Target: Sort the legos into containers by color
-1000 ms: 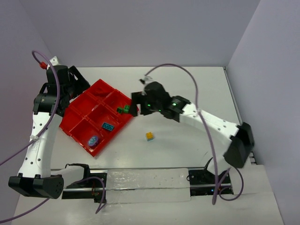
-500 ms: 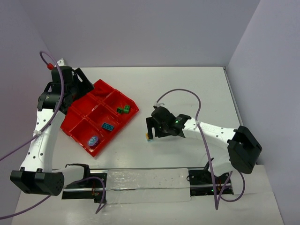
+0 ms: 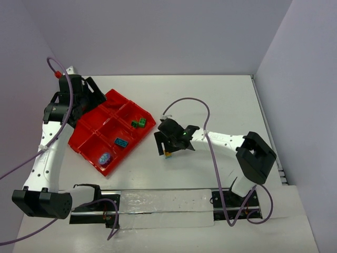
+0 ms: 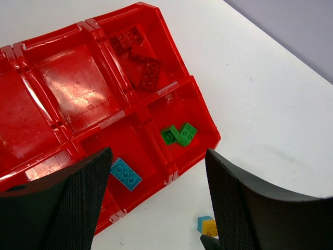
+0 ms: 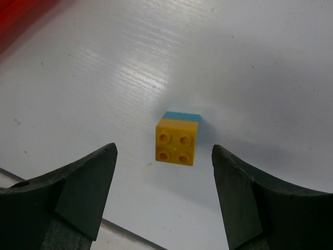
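Observation:
A small lego cube, yellow on top of teal (image 3: 168, 154), stands on the white table right of the red tray (image 3: 89, 138). My right gripper (image 3: 166, 149) hangs open just above it. In the right wrist view the cube (image 5: 177, 140) lies between the two fingers, untouched. My left gripper (image 3: 90, 97) hovers open and empty over the tray's far left corner. In the left wrist view the tray (image 4: 73, 78) holds red legos (image 4: 140, 60), two green legos (image 4: 179, 135) and a teal lego (image 4: 125, 173), each colour in its own compartment. The cube (image 4: 208, 226) shows at that view's bottom edge.
A bluish rounded piece (image 3: 105, 157) sits in the tray's nearest compartment. Purple cables loop above both arms. A metal rail (image 3: 163, 203) runs along the near table edge. Grey walls close the table at the back and on the right.
My right gripper left the tray's green compartment, swung right and down, and now stands open over the yellow-teal cube. The left arm shifted slightly to the right and down.

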